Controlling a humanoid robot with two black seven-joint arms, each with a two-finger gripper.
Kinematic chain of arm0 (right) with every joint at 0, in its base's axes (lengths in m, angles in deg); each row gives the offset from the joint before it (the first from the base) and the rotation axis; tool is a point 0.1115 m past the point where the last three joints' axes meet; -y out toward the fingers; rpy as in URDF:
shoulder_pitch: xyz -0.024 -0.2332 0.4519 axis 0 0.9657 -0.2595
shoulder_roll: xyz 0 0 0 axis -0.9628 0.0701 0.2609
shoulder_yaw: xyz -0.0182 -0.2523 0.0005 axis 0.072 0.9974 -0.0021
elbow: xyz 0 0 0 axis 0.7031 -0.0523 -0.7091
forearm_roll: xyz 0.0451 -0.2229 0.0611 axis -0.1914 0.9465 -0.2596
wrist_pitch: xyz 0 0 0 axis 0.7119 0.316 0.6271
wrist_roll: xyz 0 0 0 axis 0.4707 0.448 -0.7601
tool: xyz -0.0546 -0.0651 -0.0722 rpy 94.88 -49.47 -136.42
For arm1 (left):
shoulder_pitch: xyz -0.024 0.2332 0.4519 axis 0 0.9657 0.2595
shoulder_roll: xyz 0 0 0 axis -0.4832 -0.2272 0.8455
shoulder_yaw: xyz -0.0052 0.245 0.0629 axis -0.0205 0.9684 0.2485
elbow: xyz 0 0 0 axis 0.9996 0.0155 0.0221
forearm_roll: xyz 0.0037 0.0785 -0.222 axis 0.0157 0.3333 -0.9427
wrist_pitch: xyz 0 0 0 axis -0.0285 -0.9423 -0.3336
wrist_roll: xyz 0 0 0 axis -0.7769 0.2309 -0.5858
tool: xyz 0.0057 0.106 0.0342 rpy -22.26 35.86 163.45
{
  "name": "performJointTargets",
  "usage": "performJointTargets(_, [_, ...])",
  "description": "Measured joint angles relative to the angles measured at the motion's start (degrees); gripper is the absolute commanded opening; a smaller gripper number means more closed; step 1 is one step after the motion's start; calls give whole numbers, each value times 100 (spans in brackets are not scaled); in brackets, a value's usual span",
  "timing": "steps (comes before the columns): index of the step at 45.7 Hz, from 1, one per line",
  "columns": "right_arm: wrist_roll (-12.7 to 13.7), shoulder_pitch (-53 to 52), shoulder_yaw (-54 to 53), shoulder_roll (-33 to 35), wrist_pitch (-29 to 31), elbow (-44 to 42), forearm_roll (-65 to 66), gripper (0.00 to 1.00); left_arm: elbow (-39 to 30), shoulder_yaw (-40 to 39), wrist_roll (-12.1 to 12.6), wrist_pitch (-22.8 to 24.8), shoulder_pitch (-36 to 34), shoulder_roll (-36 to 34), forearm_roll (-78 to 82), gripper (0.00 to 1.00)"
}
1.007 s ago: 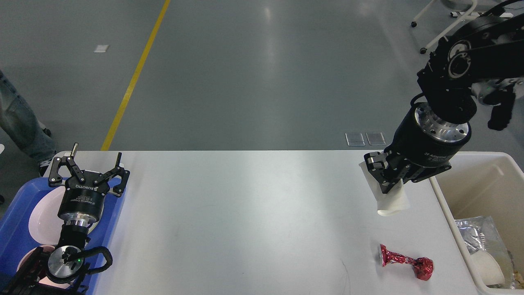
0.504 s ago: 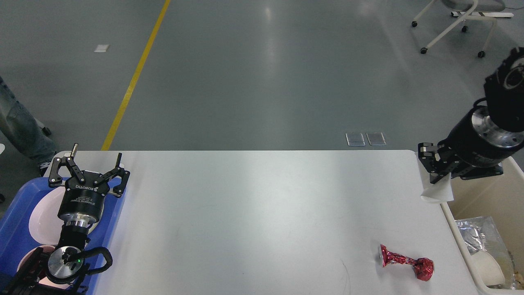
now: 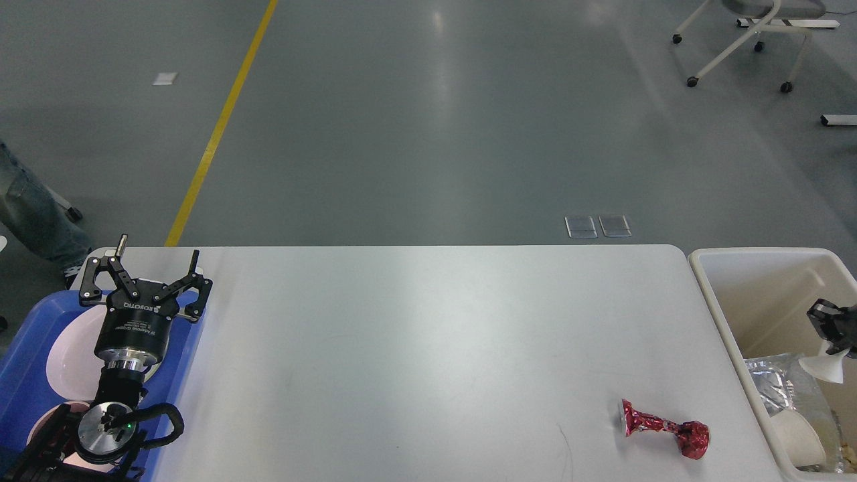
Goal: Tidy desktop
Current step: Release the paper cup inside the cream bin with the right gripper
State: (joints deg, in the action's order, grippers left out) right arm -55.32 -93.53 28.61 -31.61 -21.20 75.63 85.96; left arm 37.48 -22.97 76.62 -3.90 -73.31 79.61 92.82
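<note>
Over the cream plastic bin (image 3: 720,304) at the right, my right gripper (image 3: 832,335) pinches a white crumpled tissue (image 3: 825,367); my left gripper (image 3: 144,281) spreads wide over the blue tray (image 3: 27,355)

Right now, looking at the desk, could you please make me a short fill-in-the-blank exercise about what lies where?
1. The crumpled wrapper lying on the desktop is ____ in colour.
2. The left gripper hangs over a tray that is ____ in colour.
3. The right gripper, holding a white tissue, is above the cream ____.
4. The fingers of the left gripper stand ____.

Missing words: red; blue; bin; open
</note>
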Motion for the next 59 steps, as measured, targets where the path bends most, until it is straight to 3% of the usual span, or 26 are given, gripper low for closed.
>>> performJointTargets(11, [-3,2406,-1789,-606,-793,-1846,0,0,0,0,0,0,0,0,0,97])
performJointTargets(22, [-12,3798,-2218,-1859,-1233,-3870,-41,0,0,0,0,0,0,0,0,97])
performJointTargets(29, [-12,4252,-2200,-2361,-1739,-4372,-53,0,0,0,0,0,0,-1,0,97])
performJointTargets(35, [-11,4338,-2184,-2409,-1982,-4427,-53,0,0,0,0,0,0,-1,0,97])
performJointTargets(36, [-12,4342,-2181,-2407,-1993,-4427,-53,9,0,0,0,0,0,-1,0,97])
performJointTargets(37, [-12,4344,-2179,-2404,-1999,-4427,-53,25,0,0,0,0,0,-1,0,97])
performJointTargets(40, [-12,4348,-2176,-2385,-2027,-4427,-53,79,0,0,0,0,0,-1,0,97])
performJointTargets(42, [-12,4347,-2176,-2375,-2065,-4427,-56,96,0,0,0,0,-1,-1,0,97])
performJointTargets(44, [-12,4347,-2178,-2369,-2129,-4428,-58,100,0,0,0,0,-1,-1,0,97])
performJointTargets(59, [-12,4342,-2208,-2380,-2355,-4343,-66,100,0,0,0,0,-1,-1,0,97])
